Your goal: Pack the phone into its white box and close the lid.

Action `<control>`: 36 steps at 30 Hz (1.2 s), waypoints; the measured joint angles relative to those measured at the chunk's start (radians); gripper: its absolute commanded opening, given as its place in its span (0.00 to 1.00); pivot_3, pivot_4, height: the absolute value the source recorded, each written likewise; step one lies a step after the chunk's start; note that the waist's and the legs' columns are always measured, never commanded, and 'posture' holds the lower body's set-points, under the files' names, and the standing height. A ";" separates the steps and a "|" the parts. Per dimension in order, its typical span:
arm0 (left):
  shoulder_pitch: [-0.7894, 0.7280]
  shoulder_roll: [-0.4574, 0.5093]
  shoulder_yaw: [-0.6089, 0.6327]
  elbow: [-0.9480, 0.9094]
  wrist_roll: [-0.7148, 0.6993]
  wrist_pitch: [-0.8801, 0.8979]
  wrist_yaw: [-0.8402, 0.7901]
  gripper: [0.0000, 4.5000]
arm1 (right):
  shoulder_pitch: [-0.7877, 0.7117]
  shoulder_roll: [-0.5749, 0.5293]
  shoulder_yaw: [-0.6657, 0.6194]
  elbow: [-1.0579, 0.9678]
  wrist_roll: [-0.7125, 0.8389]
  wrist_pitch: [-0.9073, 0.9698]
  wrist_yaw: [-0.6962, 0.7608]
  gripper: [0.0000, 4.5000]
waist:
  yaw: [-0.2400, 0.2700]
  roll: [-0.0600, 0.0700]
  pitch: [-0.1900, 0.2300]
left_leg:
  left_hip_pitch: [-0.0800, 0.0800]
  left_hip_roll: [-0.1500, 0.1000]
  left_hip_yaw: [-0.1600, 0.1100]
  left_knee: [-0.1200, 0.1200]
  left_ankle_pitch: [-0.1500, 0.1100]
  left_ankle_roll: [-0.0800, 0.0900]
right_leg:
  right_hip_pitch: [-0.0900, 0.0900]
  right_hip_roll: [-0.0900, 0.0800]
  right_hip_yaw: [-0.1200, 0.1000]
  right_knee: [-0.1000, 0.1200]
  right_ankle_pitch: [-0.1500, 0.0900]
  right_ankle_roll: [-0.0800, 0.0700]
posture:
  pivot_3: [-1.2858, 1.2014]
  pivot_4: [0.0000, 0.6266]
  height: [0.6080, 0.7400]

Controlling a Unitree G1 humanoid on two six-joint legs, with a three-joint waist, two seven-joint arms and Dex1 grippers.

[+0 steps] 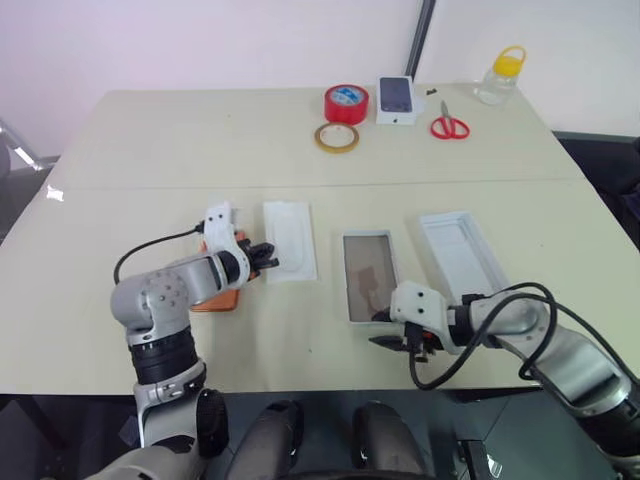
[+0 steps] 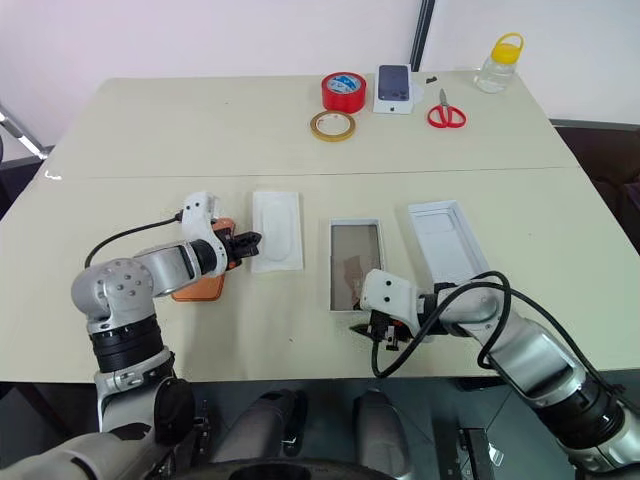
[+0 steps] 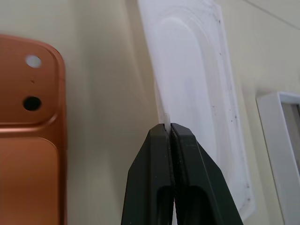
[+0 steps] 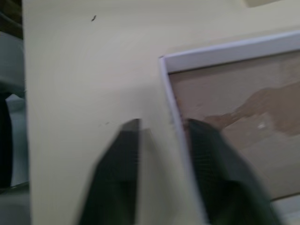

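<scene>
Left gripper [image 3: 169, 127] — fingers pressed together on the left edge of the white insert [image 1: 290, 240], pinching it. The phone [image 3: 26, 140] lies camera side up on the table [image 1: 150, 140], just beside this gripper on its outer side, partly under the left forearm. Right gripper [image 4: 161, 124] — fingers apart, straddling the wall of the box [image 1: 367, 273] at its near corner, nothing clamped. The box sits open, grey-brown floor bare. The lid [image 1: 462, 251] lies inner face up beyond this gripper, to its outer side, just beside the box.
</scene>
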 measured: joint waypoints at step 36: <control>-0.124 -0.107 0.185 -0.041 -0.125 0.169 -0.002 0.00 | -0.222 0.206 -0.056 0.246 -0.171 -0.163 0.015 0.76 | 0.007 -0.002 0.001 | -0.001 0.000 0.000 0.000 0.000 -0.001 | -0.001 0.000 0.000 0.000 0.000 0.000 | 0.52 0.24 1.00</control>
